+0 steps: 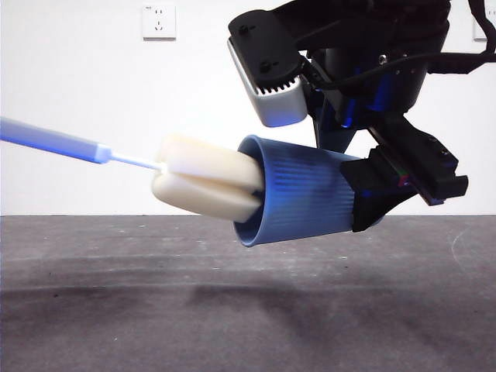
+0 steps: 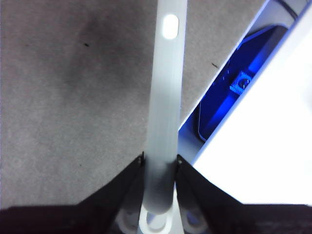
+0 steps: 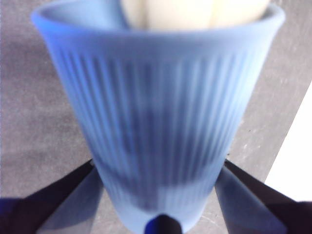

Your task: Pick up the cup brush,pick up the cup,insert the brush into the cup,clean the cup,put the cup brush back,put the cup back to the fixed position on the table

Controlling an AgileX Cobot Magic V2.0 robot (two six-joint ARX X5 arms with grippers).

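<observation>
The blue ribbed cup (image 1: 306,198) hangs on its side above the table (image 1: 232,310), mouth facing left, with my right gripper (image 1: 387,194) shut on its base end. In the right wrist view the cup (image 3: 161,122) fills the frame between the jaws of the right gripper (image 3: 158,180). The cup brush (image 1: 205,186) comes in from the left; its cream sponge head is partly inside the cup's mouth. My left gripper (image 2: 160,163) is shut on the brush's grey handle (image 2: 163,107); that gripper is out of the front view.
A white wall with a power socket (image 1: 159,22) stands behind the table. The right arm's body and white camera housing (image 1: 271,77) fill the upper right of the front view.
</observation>
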